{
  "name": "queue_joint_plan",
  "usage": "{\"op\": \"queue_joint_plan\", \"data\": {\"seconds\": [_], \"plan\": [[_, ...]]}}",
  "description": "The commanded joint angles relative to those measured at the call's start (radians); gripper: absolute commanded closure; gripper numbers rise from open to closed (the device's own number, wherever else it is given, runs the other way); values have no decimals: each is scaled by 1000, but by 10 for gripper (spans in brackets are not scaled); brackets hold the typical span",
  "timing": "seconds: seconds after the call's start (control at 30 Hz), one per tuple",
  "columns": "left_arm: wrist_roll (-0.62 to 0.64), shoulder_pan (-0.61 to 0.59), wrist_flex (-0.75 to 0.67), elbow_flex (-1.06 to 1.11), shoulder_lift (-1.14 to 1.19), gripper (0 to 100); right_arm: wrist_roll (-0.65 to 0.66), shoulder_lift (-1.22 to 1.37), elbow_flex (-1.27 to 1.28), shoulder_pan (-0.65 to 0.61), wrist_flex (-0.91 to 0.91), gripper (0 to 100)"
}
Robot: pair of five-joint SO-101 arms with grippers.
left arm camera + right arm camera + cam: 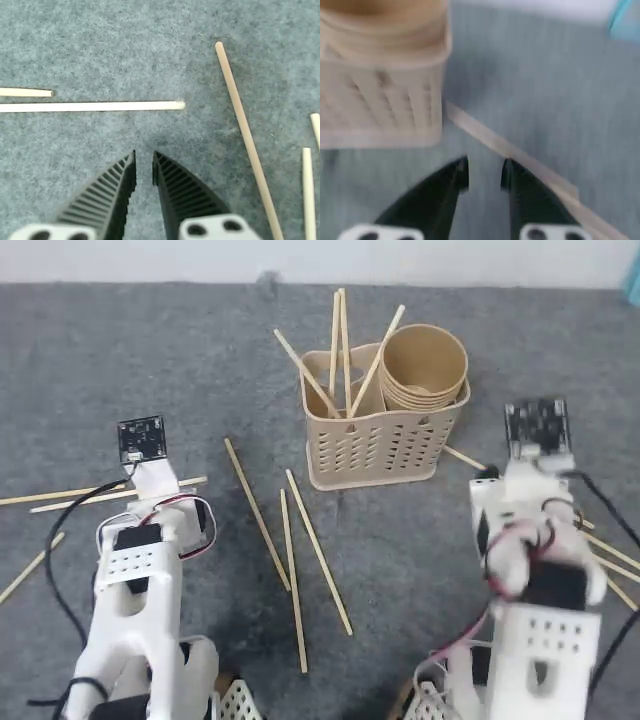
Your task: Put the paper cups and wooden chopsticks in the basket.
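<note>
The beige slotted basket point(385, 445) stands at the middle back, holding stacked paper cups point(425, 365) and several upright chopsticks point(340, 350). Three loose chopsticks point(293, 580) lie on the carpet in front of it. My left gripper point(144, 157) hovers over the carpet, slightly open and empty, just short of a chopstick point(90, 106) lying across its front. Another chopstick point(245, 135) runs beside it. My right gripper point(485, 172) is open and empty beside the basket point(380, 100). A chopstick point(510, 150) lies slantwise just beyond its fingertips.
Grey carpet covers the table. Two chopsticks point(100, 495) lie by the left arm point(140, 550), one more point(30, 575) at the left edge. Several chopsticks point(610, 560) lie to the right of the right arm point(535, 550). A pale wall runs along the back.
</note>
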Motion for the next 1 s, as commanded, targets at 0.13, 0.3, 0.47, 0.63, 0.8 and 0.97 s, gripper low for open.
{"op": "queue_joint_plan", "data": {"seconds": [0.13,0.3,0.47,0.63,0.8,0.97], "plan": [[-9,-6,-20,-8,-35,948,215,492,-311,51,117,882],[-9,-6,-21,-8,-35,948,282,750,-446,82,116,882],[-9,-6,-21,-8,-35,948,336,961,-535,87,12,882],[-9,-6,-21,-10,-35,948,334,1124,-592,82,-84,881],[-9,-6,-21,-10,-35,948,334,1257,-651,82,-157,881],[-9,-5,-21,-10,-35,948,334,1385,-713,85,-183,881]]}}
